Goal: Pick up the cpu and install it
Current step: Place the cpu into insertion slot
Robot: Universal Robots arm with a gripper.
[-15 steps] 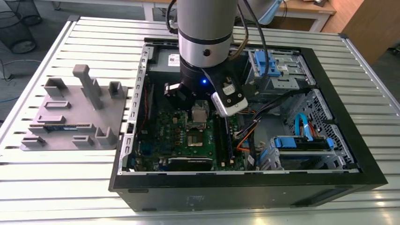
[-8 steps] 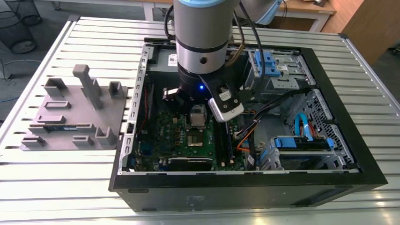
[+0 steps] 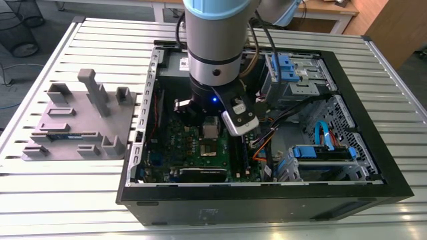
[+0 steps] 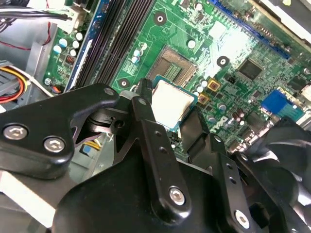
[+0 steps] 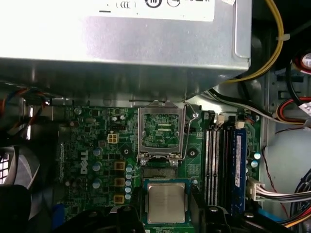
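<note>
I observe the arm [image 3: 217,45] reaching down into the open computer case [image 3: 267,200]. The case stands on the slatted table [image 3: 67,200], toward the table edge at the exterior view's right. A grey holder tray [image 3: 80,125] lies on the table just beside the case, toward the edge at the exterior view's left. In the second wrist view, the end effector [image 4: 171,109] is closed to the width of the cpu [image 4: 172,104]. Its black fingers [image 4: 148,126] press against two opposite edges of the cpu, so I record the cpu as gripped. The cpu's silver top faces the camera. The cpu is over the green motherboard [image 4: 194,29], at the near edge of the open socket [image 4: 176,65] and not in it. The socket's dark centre is exposed. I cannot tell from these views how high the cpu sits above the board. In the first wrist view, the cpu [image 5: 166,203] shows again between the fingers [image 5: 204,218]. Beyond it lies the socket [image 5: 160,171], and beyond that the socket's hinged metal frame [image 5: 161,131] is swung open. The metal power supply box [image 5: 121,48] rises behind that frame at the motherboard's far edge. A row of long memory slots [image 5: 217,162] runs alongside the socket and the cpu. Bundled cables [image 5: 272,48] run along the case wall past those slots.
</note>
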